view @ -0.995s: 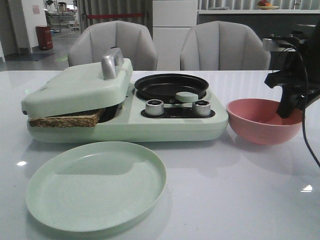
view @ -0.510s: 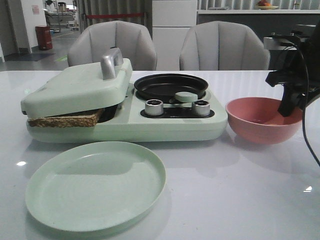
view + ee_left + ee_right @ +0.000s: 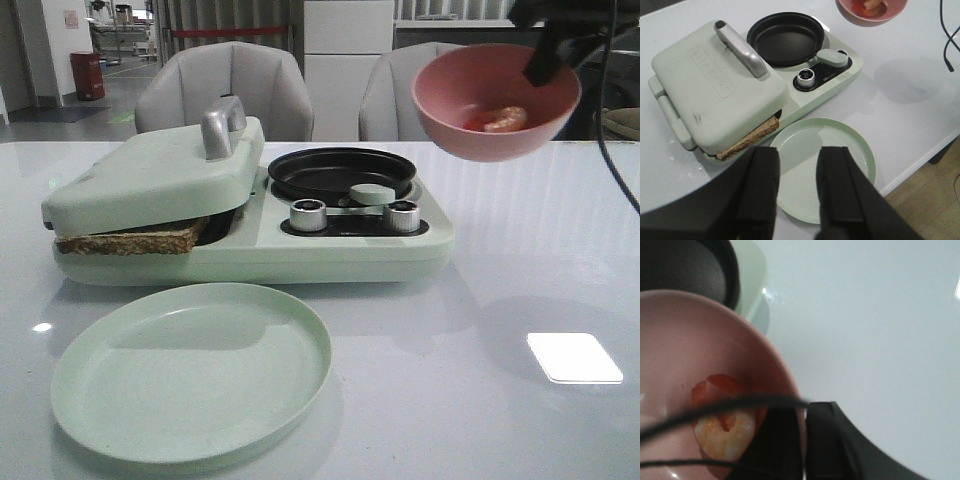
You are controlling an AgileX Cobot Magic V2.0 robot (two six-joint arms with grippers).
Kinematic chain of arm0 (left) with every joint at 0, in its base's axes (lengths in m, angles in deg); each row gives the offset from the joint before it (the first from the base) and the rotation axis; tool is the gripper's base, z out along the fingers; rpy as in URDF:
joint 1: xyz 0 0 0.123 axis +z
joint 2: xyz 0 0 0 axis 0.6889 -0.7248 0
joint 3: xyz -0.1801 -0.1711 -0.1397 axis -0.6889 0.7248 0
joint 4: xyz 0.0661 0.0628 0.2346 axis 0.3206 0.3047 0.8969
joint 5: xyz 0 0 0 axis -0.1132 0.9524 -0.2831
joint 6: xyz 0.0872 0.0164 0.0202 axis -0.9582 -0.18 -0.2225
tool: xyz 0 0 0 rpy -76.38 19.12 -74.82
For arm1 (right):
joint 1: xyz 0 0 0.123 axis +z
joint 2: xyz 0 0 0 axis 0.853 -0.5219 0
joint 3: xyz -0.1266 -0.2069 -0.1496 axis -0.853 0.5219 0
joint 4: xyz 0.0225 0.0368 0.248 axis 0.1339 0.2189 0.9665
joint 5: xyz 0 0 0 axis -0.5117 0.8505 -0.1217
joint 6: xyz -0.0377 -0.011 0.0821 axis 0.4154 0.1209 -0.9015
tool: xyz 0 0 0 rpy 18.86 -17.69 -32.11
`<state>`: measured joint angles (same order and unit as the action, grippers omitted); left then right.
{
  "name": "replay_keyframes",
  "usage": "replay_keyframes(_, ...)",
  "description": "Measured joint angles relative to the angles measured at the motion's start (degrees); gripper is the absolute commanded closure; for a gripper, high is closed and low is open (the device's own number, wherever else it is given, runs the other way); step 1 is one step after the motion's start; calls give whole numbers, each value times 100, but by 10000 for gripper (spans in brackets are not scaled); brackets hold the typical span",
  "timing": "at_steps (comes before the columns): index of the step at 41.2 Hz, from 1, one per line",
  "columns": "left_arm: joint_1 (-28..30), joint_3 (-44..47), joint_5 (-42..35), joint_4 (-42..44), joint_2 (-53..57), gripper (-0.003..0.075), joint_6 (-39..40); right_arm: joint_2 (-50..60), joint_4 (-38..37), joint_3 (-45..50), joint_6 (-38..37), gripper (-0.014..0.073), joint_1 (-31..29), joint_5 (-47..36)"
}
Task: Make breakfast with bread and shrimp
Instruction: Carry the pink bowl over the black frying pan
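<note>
Behind the white table (image 3: pixel 480 300) stand two grey chairs (image 3: pixel 225 90). On the table sits a green breakfast machine (image 3: pixel 250 250); its lid rests on the bread (image 3: pixel 130 240), which sticks out at the left front, probably for toasting. The right gripper (image 3: pixel 805 440) pinches the rim of the pink bowl (image 3: pixel 495 100) and holds it high and tilted toward the black pan (image 3: pixel 342 172), so the shrimp (image 3: pixel 503 119) inside can, I judge, slide out. The left gripper (image 3: pixel 797 185) hangs spread and empty above the green plate (image 3: pixel 190 370).

Right gripper (image 3: pixel 545 62) has lifted pink bowl (image 3: pixel 470 125), tilted.
</note>
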<state>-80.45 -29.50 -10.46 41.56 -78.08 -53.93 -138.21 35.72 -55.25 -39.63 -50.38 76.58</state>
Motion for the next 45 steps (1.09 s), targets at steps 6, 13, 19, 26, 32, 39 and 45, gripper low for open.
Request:
replay_keyframes(6,0,0,0,0,0,442,0,47,-313,0,0,625,556,-458)
replay_keyframes(13,0,0,0,0,0,443,0,47,-662,0,0,625,966,-1045)
replay_keyframes(19,0,0,0,0,0,442,0,37,-935,0,0,625,1145,-1615)
replay_keyframes(26,0,0,0,0,0,442,0,-41,-1107,0,0,625,1191,-2157)
replay_keyframes(32,0,0,0,0,0,442,0,-165,-1308,0,0,624,1191,-2428)
replay_keyframes(39,0,0,0,0,0,442,0,-387,-1752,0,0,624,1191,-2487)
replay_keyframes(45,0,0,0,0,0,442,0,-514,-1861,-88,0,624,1191,-2409)
